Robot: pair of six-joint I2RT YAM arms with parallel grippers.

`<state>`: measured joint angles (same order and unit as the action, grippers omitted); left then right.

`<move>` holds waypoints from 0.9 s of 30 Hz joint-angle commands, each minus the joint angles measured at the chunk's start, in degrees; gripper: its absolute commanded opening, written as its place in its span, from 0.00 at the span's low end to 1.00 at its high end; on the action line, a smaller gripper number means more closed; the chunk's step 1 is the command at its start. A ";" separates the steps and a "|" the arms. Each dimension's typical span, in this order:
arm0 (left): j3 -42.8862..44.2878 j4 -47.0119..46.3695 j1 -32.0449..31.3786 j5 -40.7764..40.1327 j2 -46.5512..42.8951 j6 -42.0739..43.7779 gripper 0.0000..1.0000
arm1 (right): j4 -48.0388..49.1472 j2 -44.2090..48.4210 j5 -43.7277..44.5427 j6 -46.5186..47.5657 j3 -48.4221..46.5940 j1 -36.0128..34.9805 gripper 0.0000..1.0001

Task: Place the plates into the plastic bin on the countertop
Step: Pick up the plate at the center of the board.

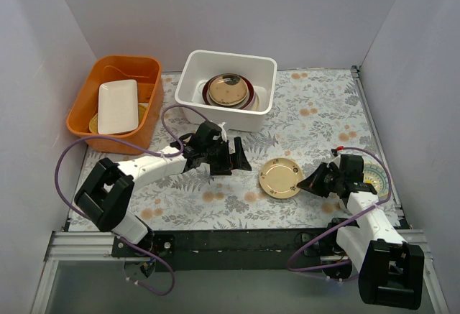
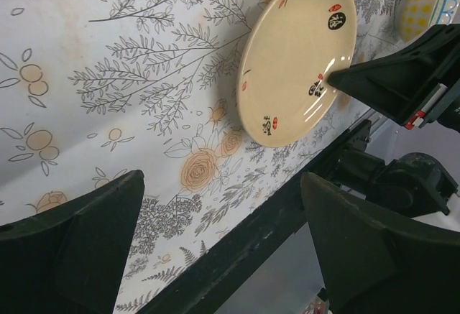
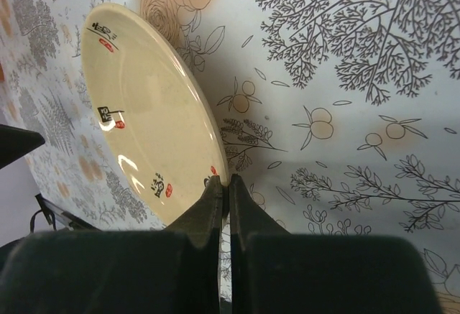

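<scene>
Two tubs stand at the top of the frame: one orange tub (image 1: pixel 108 142), one white bin (image 1: pixel 244 118). A plate and a bowl sit loose on the tabletop (image 1: pixel 316 120), a cream plate (image 1: pixel 280 178) at centre and a patterned bowl (image 1: pixel 375 177) far right. There's one rectangular dish (image 1: pixel 118 105) at upper left; the stack (image 1: pixel 228 91) in the bin overlaps too much to count.

- Left arm (image 1: pixel 144 167): white links between bulky black joint housings.
- Right arm (image 1: pixel 363 220): the same white-and-black build, with a small red mark near the wrist.
- Purple cables (image 1: pixel 57 174): thin, looping beside both arms.
- Left gripper (image 1: pixel 238 157): matte black, with broad wedge fingers (image 2: pixel 79 249).
- Right gripper (image 1: pixel 305 182): black fingers (image 3: pixel 198 228) that taper to thin tips.
</scene>
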<state>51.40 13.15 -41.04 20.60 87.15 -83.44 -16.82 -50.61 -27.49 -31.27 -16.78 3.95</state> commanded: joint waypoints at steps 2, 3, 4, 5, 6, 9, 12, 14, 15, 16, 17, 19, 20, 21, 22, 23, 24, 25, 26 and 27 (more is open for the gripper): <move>-0.59 -4.79 -2.46 0.50 0.74 -1.64 0.90 | -0.84 0.25 -4.50 1.56 -3.52 -0.34 0.01; -0.68 -5.15 -2.64 0.41 0.91 -1.73 0.90 | -0.93 0.34 -4.68 1.56 -3.70 -0.34 0.01; -0.86 -5.76 -2.73 0.41 1.00 -1.99 0.89 | -1.02 0.42 -4.77 1.73 -3.88 -0.34 0.01; -0.95 -6.03 -2.99 0.41 1.09 -2.43 0.89 | -1.28 0.42 -5.03 1.82 -4.14 -0.34 0.01; -1.03 -6.81 -3.08 0.41 1.26 -2.60 0.89 | -1.20 0.51 -5.30 1.82 -4.23 -0.34 0.01; -1.04 -7.26 -3.44 0.49 1.96 -3.13 0.89 | -0.59 0.69 -6.52 1.74 -4.23 -0.34 0.01; -0.77 -8.05 -3.96 0.67 2.93 -3.48 0.89 | 0.29 0.78 -8.02 1.38 -4.23 -0.34 0.01; -0.42 -8.14 -4.31 0.67 3.28 -3.57 0.89 | 0.38 0.78 -8.90 1.30 -4.23 -0.43 0.01; -0.25 -8.31 -4.40 0.67 3.72 -3.57 0.88 | 0.47 0.78 -9.16 1.38 -4.40 -0.43 0.01; -0.24 -8.40 -4.58 0.67 3.90 -3.75 0.89 | 0.56 0.78 -9.51 1.38 -4.49 -0.43 0.01; -0.07 -8.57 -4.75 0.67 4.07 -3.84 0.88 | 0.73 0.78 -9.86 1.38 -4.49 -0.43 0.01; -0.07 -9.01 -5.02 0.84 4.69 -4.10 0.87 | 1.26 0.86 -10.48 1.30 -4.58 -0.43 0.01; -0.07 -9.19 -5.11 0.85 4.95 -4.19 0.87 | 1.61 0.86 -11.18 1.30 -4.58 -0.52 0.01; -0.16 -9.54 -5.19 1.02 5.13 -4.45 0.86 | 1.96 1.04 -11.62 1.21 -4.58 -0.52 0.01; -0.16 -9.80 -5.28 0.93 5.39 -4.45 0.86 | 2.40 1.21 -11.97 0.95 -4.50 -0.60 0.01; -0.24 -9.98 -5.54 0.93 5.39 -4.71 0.86 | 2.67 1.22 -12.41 0.94 -4.49 -0.61 0.01; -0.42 -10.50 -5.72 1.02 5.48 -4.98 0.85 | 2.93 1.30 -12.68 0.86 -4.49 -0.69 0.01; -0.42 -10.77 -5.81 1.11 5.66 -5.07 0.85 | 3.02 1.30 -12.85 0.86 -4.49 -0.69 0.01; -0.42 -11.12 -5.81 1.46 6.01 -5.42 0.85 | 3.11 1.22 -13.12 0.94 -4.49 -0.69 0.01; -0.42 -11.39 -5.98 1.72 6.27 -5.51 0.84 | 3.37 1.22 -13.56 0.86 -4.41 -0.78 0.01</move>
<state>51.00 3.97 -46.35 21.12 93.17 -88.18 -16.75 -50.19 -37.10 -30.06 -18.65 3.60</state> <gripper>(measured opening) 0.851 0.043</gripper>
